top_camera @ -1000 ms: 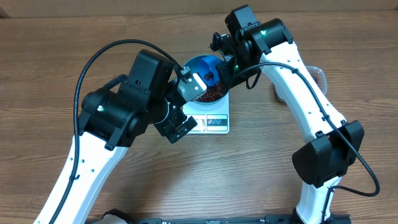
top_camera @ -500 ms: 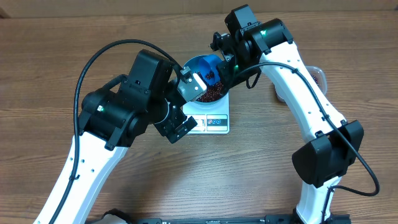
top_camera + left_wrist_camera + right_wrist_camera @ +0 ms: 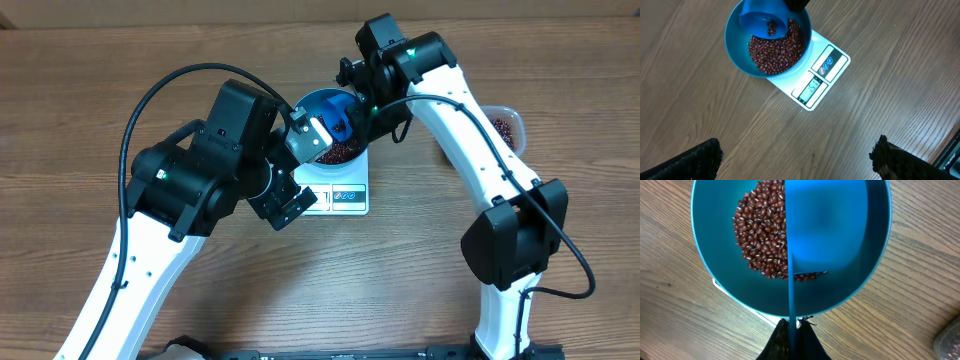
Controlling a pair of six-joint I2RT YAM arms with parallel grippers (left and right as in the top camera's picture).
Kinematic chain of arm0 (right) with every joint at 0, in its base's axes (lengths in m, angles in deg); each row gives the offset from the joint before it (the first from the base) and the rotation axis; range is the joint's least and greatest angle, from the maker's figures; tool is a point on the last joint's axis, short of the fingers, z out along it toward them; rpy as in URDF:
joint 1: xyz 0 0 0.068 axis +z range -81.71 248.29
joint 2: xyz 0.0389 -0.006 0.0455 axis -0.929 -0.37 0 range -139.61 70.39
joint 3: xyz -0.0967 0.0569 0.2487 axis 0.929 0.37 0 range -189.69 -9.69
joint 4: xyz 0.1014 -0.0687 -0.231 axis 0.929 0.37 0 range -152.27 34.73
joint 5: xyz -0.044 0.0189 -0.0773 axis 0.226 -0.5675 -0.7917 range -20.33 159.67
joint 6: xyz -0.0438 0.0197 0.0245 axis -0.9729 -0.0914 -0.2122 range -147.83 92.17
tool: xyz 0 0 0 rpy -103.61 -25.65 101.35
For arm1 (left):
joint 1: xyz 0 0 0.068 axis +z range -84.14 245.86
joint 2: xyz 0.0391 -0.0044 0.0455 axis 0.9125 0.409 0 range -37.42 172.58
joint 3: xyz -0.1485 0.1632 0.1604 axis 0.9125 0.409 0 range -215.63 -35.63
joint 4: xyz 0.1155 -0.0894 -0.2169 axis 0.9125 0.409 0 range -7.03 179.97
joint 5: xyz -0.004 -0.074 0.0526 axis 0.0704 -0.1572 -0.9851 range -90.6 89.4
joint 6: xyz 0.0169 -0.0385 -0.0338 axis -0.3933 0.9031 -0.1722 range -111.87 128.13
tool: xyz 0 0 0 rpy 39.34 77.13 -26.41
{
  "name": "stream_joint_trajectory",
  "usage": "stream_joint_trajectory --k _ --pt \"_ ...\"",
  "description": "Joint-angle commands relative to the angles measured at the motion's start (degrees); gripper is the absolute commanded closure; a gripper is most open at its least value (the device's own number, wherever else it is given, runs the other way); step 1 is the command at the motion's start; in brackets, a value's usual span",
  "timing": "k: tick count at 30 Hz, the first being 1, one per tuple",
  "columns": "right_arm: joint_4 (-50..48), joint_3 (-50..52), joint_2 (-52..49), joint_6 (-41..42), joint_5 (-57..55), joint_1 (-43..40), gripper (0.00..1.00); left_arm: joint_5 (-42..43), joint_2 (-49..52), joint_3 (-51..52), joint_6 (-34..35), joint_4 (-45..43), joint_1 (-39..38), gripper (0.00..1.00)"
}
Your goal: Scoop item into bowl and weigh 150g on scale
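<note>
My right fingers [image 3: 777, 345] clamp tight on the handle of the blue scoop [image 3: 825, 225], which tilts inside the bowl [image 3: 732, 45] with a few beans in it. The bowl sits on the scale [image 3: 822, 75] on the desk [image 3: 890, 100], with a heap of beans [image 3: 777, 47] in its bottom. My left fingers [image 3: 695, 160] hang spread wide above the desk near the scale, holding nothing. A tub [image 3: 505, 125] stands well apart.
</note>
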Motion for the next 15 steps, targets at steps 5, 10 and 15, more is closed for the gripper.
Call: stream_joint_trajectory --k 5,10,15 --pt "-0.2 -1.8 -2.2 -0.4 -0.8 0.0 0.96 -0.2 -0.4 -1.1 0.0 0.0 0.2 0.0" --pt "0.1 -1.8 -3.1 -0.4 -0.8 0.1 0.96 -0.2 -0.4 -1.1 0.0 0.0 0.2 0.0" --pt "1.5 -1.8 -3.0 -0.4 1.6 0.0 0.96 -0.2 -0.4 -1.1 0.0 0.0 0.2 0.0"
